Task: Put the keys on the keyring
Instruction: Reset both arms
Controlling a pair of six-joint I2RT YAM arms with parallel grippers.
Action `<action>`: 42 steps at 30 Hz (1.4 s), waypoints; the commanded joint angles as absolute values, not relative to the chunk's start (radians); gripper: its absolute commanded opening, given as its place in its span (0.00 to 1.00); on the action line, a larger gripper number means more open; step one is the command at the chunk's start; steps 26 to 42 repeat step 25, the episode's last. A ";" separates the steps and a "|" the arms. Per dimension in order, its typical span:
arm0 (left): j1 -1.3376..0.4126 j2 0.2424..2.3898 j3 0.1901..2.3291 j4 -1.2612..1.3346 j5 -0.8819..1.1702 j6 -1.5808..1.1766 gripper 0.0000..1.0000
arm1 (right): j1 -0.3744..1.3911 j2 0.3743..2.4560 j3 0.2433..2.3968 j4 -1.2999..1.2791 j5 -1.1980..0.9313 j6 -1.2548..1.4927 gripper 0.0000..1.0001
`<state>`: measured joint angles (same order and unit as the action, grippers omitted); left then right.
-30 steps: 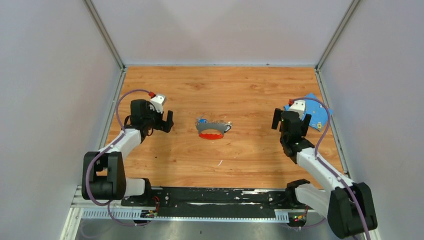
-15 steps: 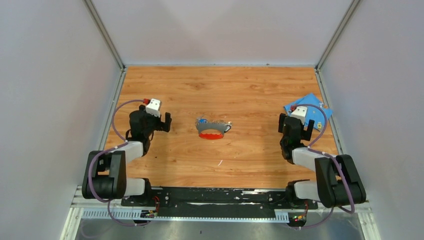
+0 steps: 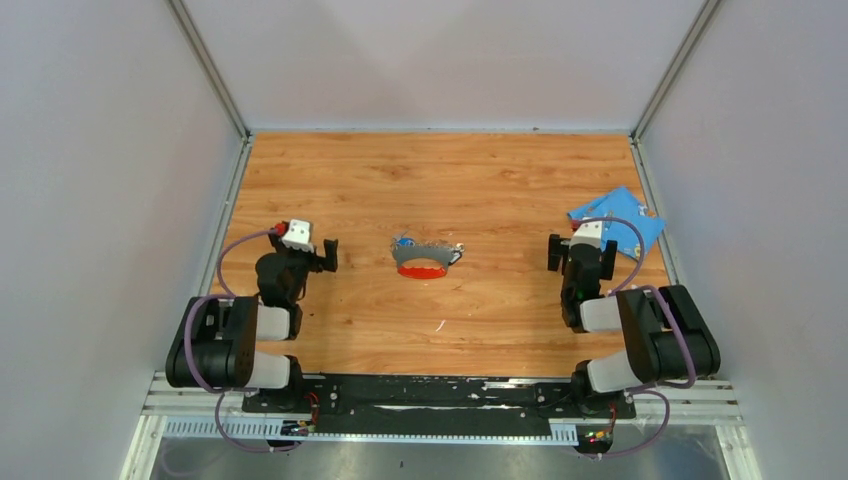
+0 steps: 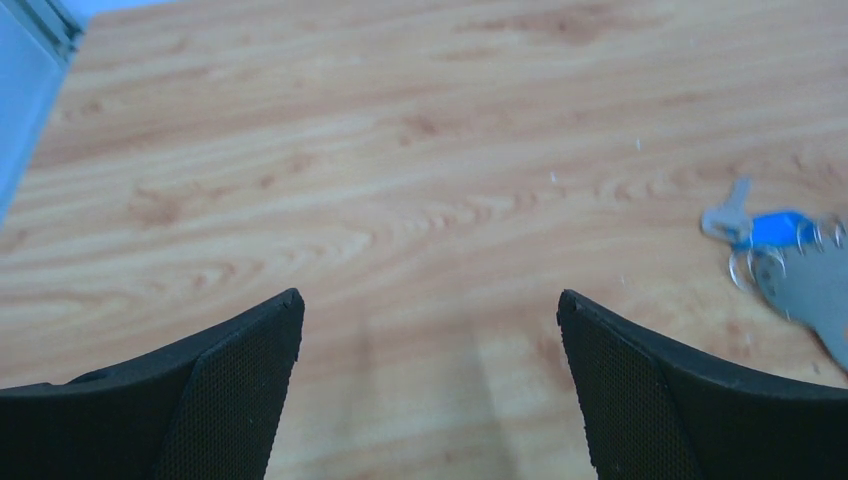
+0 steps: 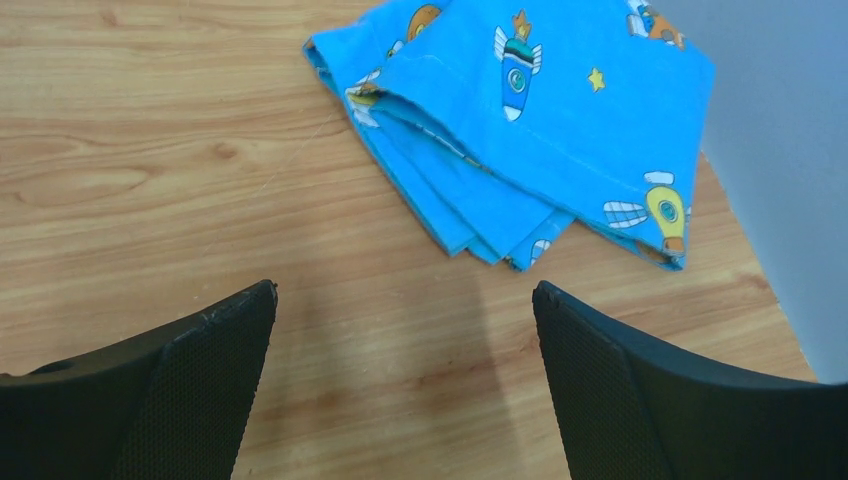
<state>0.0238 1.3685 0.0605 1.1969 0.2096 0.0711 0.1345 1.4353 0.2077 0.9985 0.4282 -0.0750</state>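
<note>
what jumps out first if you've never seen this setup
The red and grey keyring lies in the middle of the wooden table, a blue-headed key at its left end. A folded blue cartoon-print cloth sits at the table's right edge. The left pincer and right pincer hang open and empty, well apart from the keyring.

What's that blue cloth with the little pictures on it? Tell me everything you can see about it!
The bright blue fabric cloth is folded into several layers, with the edges fanned out at one corner. It is printed with cartoon rockets, a yellow star and other small figures. It lies flat on the wooden table, right beside the grey wall. The open right gripper hangs clear of it, not touching.
</note>
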 commanded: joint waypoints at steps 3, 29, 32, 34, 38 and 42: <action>0.025 1.378 0.187 1.103 0.165 0.063 1.00 | 0.089 1.403 0.232 1.009 0.376 -0.063 1.00; 0.025 1.377 0.184 1.106 0.163 0.063 1.00 | 0.090 1.393 0.231 0.992 0.375 -0.061 1.00; 0.025 1.377 0.184 1.106 0.163 0.063 1.00 | 0.090 1.393 0.231 0.992 0.375 -0.061 1.00; 0.025 1.377 0.184 1.106 0.163 0.063 1.00 | 0.090 1.393 0.231 0.992 0.375 -0.061 1.00; 0.025 1.377 0.184 1.106 0.163 0.063 1.00 | 0.090 1.393 0.231 0.992 0.375 -0.061 1.00; 0.025 1.377 0.184 1.106 0.163 0.063 1.00 | 0.090 1.393 0.231 0.992 0.375 -0.061 1.00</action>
